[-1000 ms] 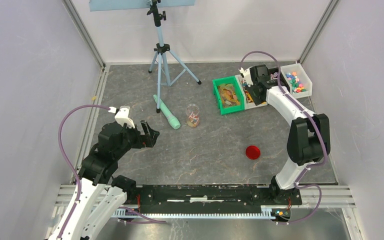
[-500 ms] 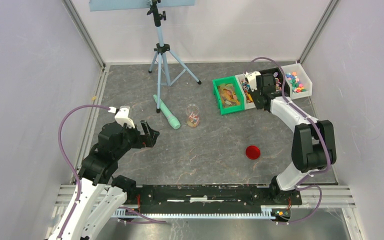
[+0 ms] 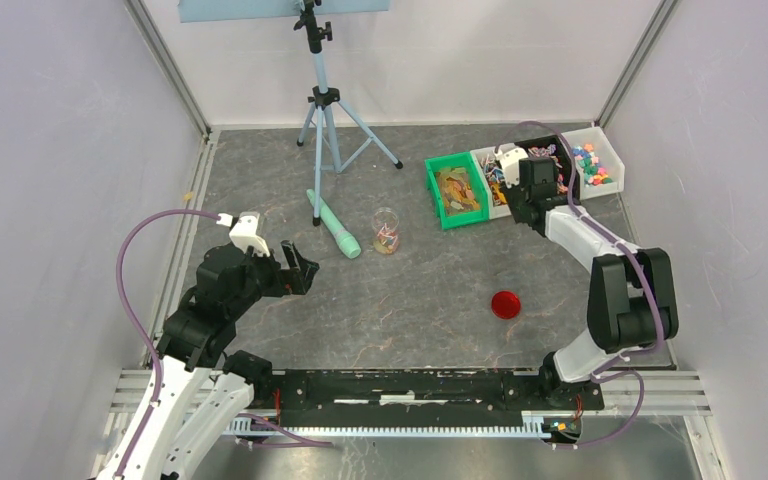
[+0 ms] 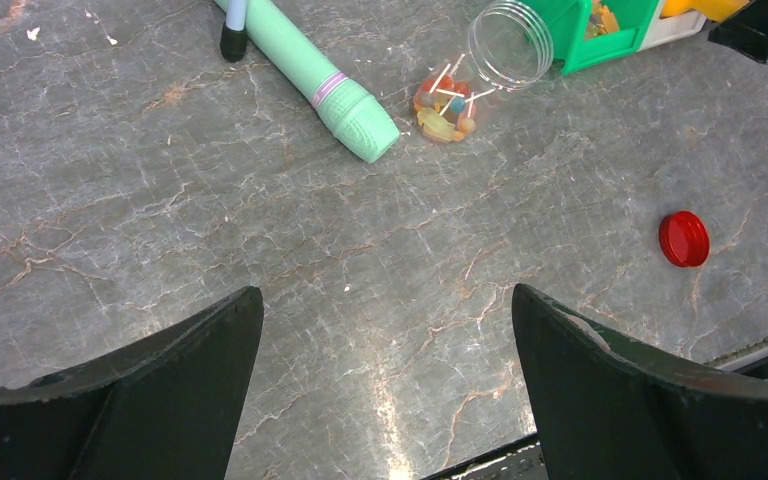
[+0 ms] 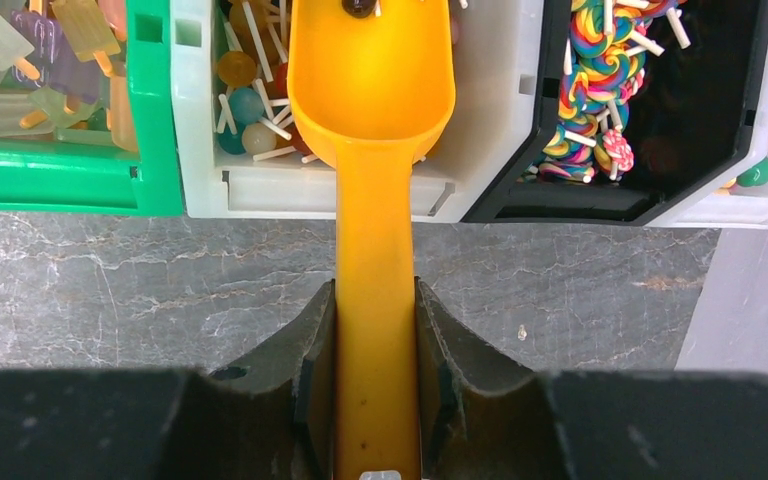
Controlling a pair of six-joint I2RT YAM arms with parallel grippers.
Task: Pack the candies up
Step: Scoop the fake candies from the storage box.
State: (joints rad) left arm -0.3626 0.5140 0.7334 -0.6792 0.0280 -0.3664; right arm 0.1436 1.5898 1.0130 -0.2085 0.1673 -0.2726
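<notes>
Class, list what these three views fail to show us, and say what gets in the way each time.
- Right wrist view: the tip of the orange scoop, cut by the top edge; the rightmost bin, cut by the right edge.
- Top view: the candies, too small to tell apart.
- Left wrist view: the green bin, mostly cut by the top edge.

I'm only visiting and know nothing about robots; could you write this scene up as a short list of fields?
right gripper: shut on the handle of the orange scoop
orange scoop: bowl over the white bin of candies
left gripper: open, empty, above the table
jar: lid off, a few candies inside
red lid: on the table, apart from the jar
</notes>
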